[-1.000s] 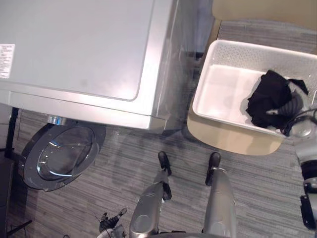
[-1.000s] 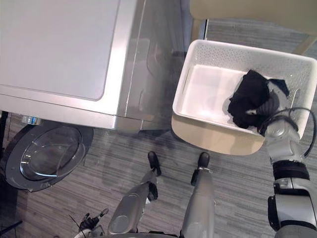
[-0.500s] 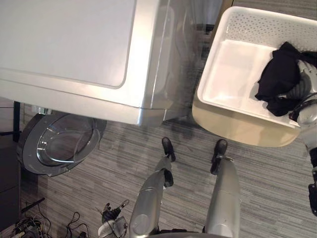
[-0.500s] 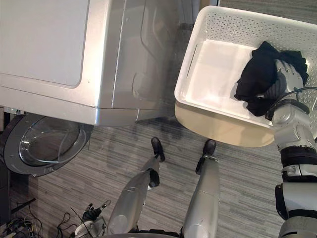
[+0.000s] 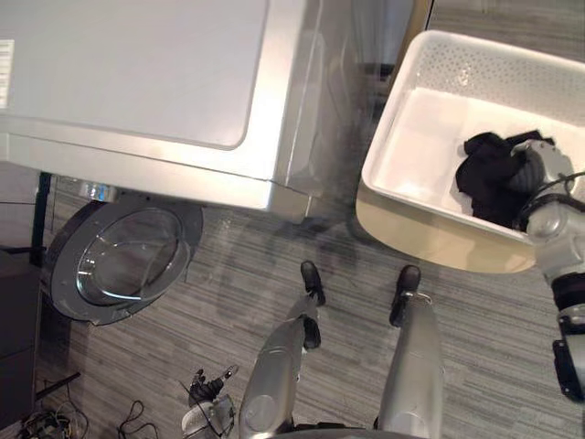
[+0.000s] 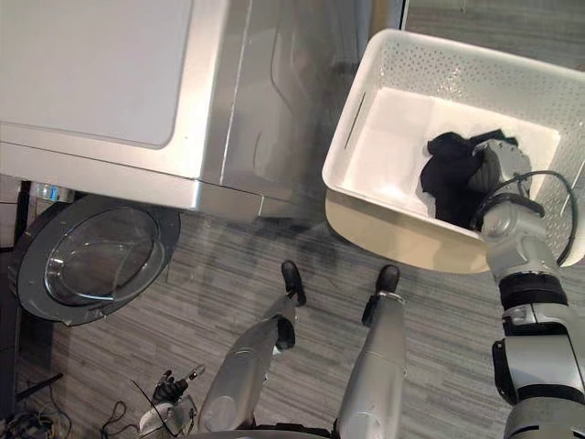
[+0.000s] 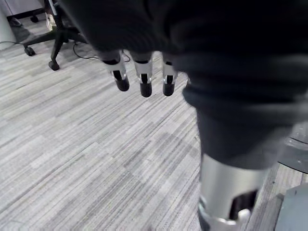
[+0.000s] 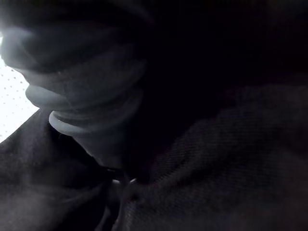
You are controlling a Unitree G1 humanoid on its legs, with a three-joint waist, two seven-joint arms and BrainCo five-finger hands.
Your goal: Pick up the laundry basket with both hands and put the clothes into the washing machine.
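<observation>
Black clothes (image 6: 448, 178) lie bunched in the white perforated laundry basket (image 6: 457, 69), up at about two o'clock from where the robot stands, against the basket's near right wall. The right hand (image 6: 501, 169) rests on top of the bundle with its fingers sunk into the cloth, so I cannot tell whether they are closed on it or spread. The basket sits on a beige surface (image 6: 393, 242), whose front edge shows just under the near wall.

Just beside the basket, from nine to eleven o'clock, stands the silver washing machine (image 6: 91, 73). Its round glass door (image 6: 91, 261) hangs wide open at about eight o'clock, low over the grey striped floor (image 7: 96, 159).

The left hand (image 7: 143, 77) hangs down at about seven o'clock, well apart from the basket, fingers straight and relaxed, holding nothing. An office chair's wheeled base (image 7: 55, 36) stands on the floor beyond it.
</observation>
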